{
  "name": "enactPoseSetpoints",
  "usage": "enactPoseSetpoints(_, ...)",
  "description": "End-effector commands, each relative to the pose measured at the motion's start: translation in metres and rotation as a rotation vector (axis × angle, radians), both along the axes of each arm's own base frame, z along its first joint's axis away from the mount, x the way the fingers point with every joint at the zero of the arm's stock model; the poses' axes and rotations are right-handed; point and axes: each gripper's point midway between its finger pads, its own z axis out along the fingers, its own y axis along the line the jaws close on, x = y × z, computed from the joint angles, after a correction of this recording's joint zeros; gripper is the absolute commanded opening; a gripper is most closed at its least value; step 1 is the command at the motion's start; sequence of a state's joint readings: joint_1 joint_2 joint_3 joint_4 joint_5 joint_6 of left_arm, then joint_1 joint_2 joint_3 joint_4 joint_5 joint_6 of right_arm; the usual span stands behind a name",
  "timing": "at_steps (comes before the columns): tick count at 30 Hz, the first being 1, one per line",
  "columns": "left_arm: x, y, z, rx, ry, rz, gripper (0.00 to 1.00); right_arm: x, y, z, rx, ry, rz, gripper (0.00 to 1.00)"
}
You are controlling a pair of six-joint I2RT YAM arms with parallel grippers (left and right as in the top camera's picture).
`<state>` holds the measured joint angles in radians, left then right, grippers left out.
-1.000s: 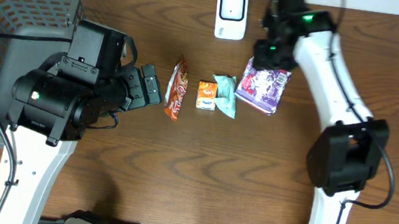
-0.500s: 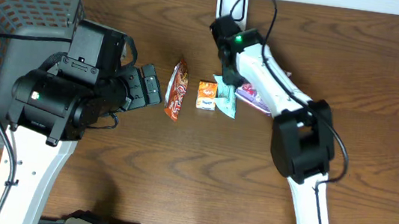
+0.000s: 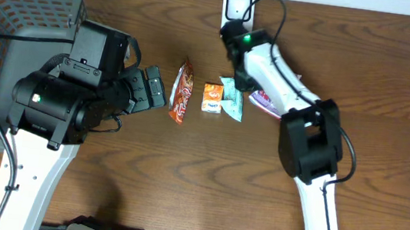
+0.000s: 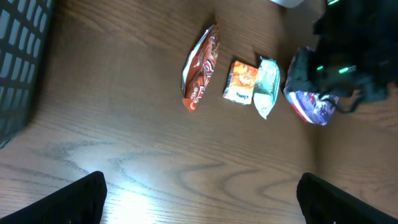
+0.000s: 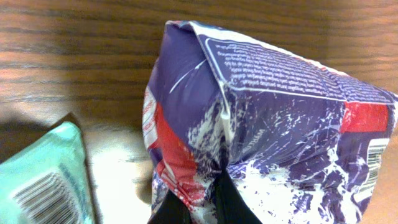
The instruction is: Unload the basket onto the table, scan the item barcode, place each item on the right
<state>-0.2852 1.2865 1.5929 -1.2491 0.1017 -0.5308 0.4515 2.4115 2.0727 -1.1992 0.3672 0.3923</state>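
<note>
The right gripper (image 5: 202, 208) is closed, apparently pinching the lower edge of the purple snack bag (image 5: 280, 118), with a teal packet (image 5: 43, 180) just to its left. The left gripper (image 4: 202, 202) stands wide apart and holds nothing.

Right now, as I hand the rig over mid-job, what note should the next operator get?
Left end effector: open, empty, beside the long red foil packet.
Right end effector: shut on the purple-and-white foil snack bag, pinching its edge, next to the mint-green packet.
White box-shaped scanner: at the table's far edge.
Done: bag gripped.
Left: lift it, show its barcode to the scanner.
</note>
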Motion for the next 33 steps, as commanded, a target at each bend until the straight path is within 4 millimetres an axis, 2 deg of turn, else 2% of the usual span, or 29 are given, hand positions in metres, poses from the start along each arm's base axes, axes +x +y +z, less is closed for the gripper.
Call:
enactPoseSetpoints(1, 0.0, 0.001, 0.004, 0.0, -0.012, 0.005, 0.98, 0.016, 0.022, 0.051, 0.308, -0.002, 0.078, 0.01)
enactPoseSetpoints(3, 0.0, 0.001, 0.004, 0.0, -0.012, 0.006, 0.98, 0.02, 0.03, 0.088, 0.475, -0.021, 0.14, 0.01)
enactPoseSetpoints(5, 0.0, 0.001, 0.004, 0.001, -0.012, 0.005, 0.98, 0.021, 0.023, 0.123, 0.608, -0.043, 0.175, 0.01)
enactPoseSetpoints(8, 0.0, 0.001, 0.004, 0.001, -0.012, 0.005, 0.98, 0.018, 0.014, 0.151, 0.812, -0.039, 0.215, 0.01)
enactPoseSetpoints(11, 0.0, 0.001, 0.004, 0.001, -0.012, 0.005, 0.98, 0.009, 0.016, 0.173, 1.12, -0.001, 0.285, 0.01)
enactPoseSetpoints(13, 0.0, 0.001, 0.004, 0.001, -0.012, 0.005, 0.98, 0.006, 0.009, 0.179, 1.285, 0.014, 0.278, 0.01)
enactPoseSetpoints(15, 0.0, 0.001, 0.004, 0.0, -0.012, 0.006, 0.98, 0.006, -0.002, 0.173, 1.405, 0.023, 0.246, 0.01)
enactPoseSetpoints(17, 0.0, 0.001, 0.004, 0.0, -0.012, 0.006, 0.98, 0.004, -0.01, 0.163, 1.5, 0.029, 0.216, 0.01)
enactPoseSetpoints(20, 0.0, 0.001, 0.004, 0.0, -0.012, 0.006, 0.98, -0.001, -0.021, 0.133, 1.642, 0.039, 0.154, 0.01)
enactPoseSetpoints(22, 0.0, 0.001, 0.004, 0.001, -0.012, 0.005, 0.98, -0.004, -0.033, 0.101, 1.599, 0.037, 0.114, 0.01)
enactPoseSetpoints(23, 0.0, 0.001, 0.004, 0.001, -0.012, 0.005, 0.98, -0.006, -0.046, 0.077, 1.507, 0.058, 0.052, 0.02)
enactPoseSetpoints(24, 0.0, 0.001, 0.004, 0.001, -0.012, 0.005, 0.98, -0.008, -0.06, 0.06, 1.416, 0.077, -0.004, 0.06)
enactPoseSetpoints(25, 0.0, 0.001, 0.004, 0.001, -0.012, 0.005, 0.98, -0.012, -0.088, 0.038, 1.253, 0.103, -0.086, 0.16)
enactPoseSetpoints(28, 0.0, 0.001, 0.004, 0.0, -0.012, 0.006, 0.98, -0.014, -0.121, 0.046, 1.106, 0.107, -0.141, 0.36)
enactPoseSetpoints(32, 0.0, 0.001, 0.004, 0.0, -0.012, 0.006, 0.98, -0.007, -0.154, 0.085, 0.904, 0.063, -0.143, 0.52)
enactPoseSetpoints(33, 0.0, 0.001, 0.004, 0.001, -0.012, 0.005, 0.98, -0.005, -0.16, 0.095, 0.842, 0.055, -0.139, 0.6)
